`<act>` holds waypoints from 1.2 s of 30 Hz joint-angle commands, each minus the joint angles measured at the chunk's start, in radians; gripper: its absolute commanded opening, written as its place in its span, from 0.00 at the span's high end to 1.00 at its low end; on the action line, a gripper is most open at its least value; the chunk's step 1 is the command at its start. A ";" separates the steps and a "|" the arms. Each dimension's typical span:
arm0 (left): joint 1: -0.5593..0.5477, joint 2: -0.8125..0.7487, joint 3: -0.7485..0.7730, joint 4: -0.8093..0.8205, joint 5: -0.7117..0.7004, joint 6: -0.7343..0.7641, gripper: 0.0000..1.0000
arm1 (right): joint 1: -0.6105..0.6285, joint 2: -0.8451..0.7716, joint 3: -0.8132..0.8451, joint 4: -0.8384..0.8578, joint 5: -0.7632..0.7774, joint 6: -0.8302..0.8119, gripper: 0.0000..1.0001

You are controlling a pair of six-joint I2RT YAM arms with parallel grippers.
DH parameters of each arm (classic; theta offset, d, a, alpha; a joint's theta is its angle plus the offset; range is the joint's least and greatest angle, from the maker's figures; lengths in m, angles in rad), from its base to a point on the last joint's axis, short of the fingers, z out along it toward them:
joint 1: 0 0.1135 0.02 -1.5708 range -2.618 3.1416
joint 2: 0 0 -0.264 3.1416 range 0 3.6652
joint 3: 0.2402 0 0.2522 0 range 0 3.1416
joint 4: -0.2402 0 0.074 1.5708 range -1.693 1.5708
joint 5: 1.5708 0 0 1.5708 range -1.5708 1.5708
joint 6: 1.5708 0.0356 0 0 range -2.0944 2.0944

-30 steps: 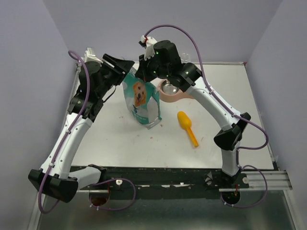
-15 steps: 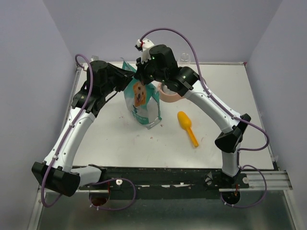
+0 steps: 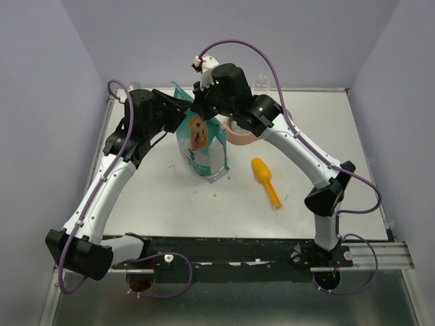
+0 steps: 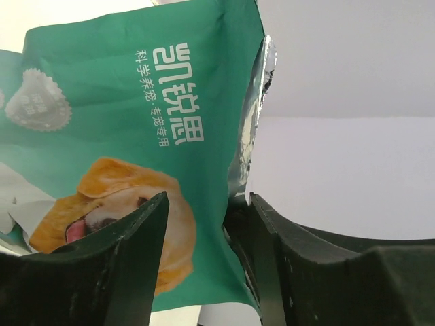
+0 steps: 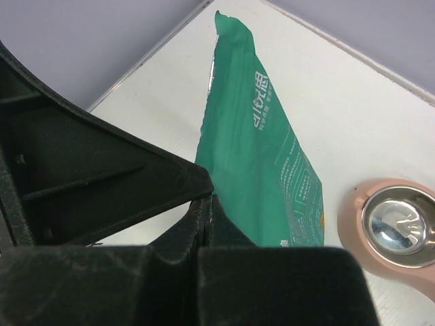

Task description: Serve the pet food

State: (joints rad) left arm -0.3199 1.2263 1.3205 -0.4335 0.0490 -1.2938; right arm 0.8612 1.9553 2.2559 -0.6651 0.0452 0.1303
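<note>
Opening of the teal bag [image 4: 136,102] looks like the step in hand. The right gripper [image 5: 207,202] is pinched flat on the bag's top edge, while the left gripper [image 4: 207,204] straddles the same edge, jaws apart and not yet clamped. No pet food shows; presumably it is inside. Next the left should close, then both should pull the mouth apart gently, keeping the bag upright near the bowl [image 5: 353,204].

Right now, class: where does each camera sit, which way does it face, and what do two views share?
Top external: above and behind the bases, looking down on the table; left arm and right arm meet at the bag.
Left wrist: on the left arm, facing the bag's printed front between its spread fingers.
Right wrist: on the right arm, looking down past its closed fingers at bag and bowl.
All share the bag.
</note>
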 commanded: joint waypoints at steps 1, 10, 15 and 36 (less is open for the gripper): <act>-0.001 -0.048 -0.014 -0.008 -0.038 0.045 0.41 | 0.002 -0.025 -0.002 0.019 0.036 -0.001 0.99; 0.024 -0.102 -0.063 0.024 -0.041 0.047 0.37 | 0.002 -0.026 -0.004 0.013 0.038 0.005 0.99; 0.024 -0.083 -0.066 0.027 -0.034 0.036 0.40 | 0.001 -0.026 0.005 0.007 0.033 0.006 0.99; 0.024 -0.070 -0.027 0.044 -0.029 0.054 0.42 | 0.001 -0.007 0.039 -0.016 0.021 0.003 0.99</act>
State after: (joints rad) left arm -0.3012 1.1801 1.2602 -0.3901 0.0353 -1.2617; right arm 0.8623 1.9518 2.2696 -0.6540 0.0570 0.1345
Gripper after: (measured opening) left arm 0.580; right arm 0.009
